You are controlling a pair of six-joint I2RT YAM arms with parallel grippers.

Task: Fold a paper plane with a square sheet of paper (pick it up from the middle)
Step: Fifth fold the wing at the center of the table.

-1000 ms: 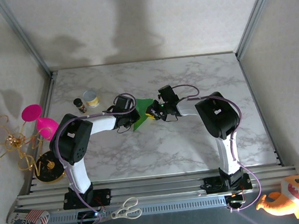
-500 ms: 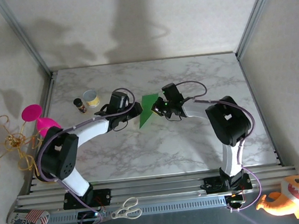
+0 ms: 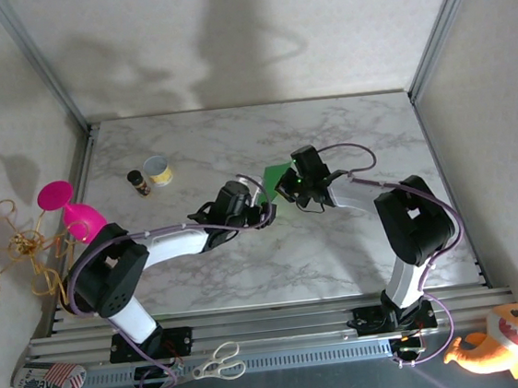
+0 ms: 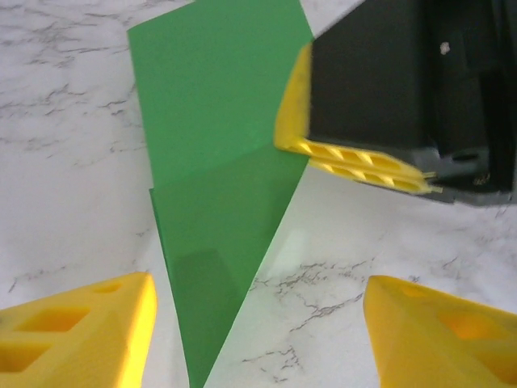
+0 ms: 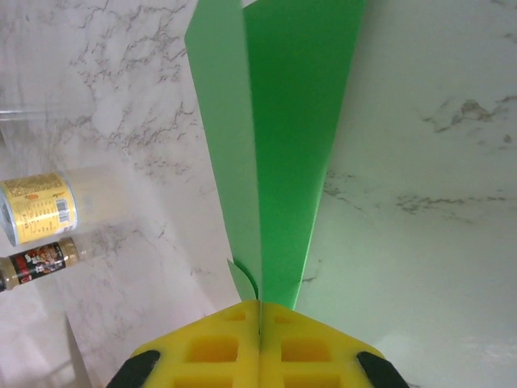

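The square sheet of paper is folded into a narrow bright-green paper plane (image 3: 274,175) (image 4: 216,162) (image 5: 284,121) with a crease along its length. My right gripper (image 3: 285,185) (image 5: 260,317) is shut on one end of it, and its yellow fingers (image 4: 355,159) pinch the plane's edge in the left wrist view. My left gripper (image 3: 261,199) (image 4: 257,331) is open just near and left of the plane. The plane's pointed tip lies between the left fingertips (image 4: 89,323), close to the left one, and I cannot tell if it touches.
A small tin can (image 3: 156,170) (image 5: 36,207) and a dark spice bottle (image 3: 137,182) (image 5: 32,263) stand at the table's left. Pink cups (image 3: 68,210) sit off the left edge. Scissors (image 3: 216,362) lie on the front rail.
My left gripper opened, let go of the green paper and moved right and nearer. My right gripper, shut on the plane, carried it a little to the right.
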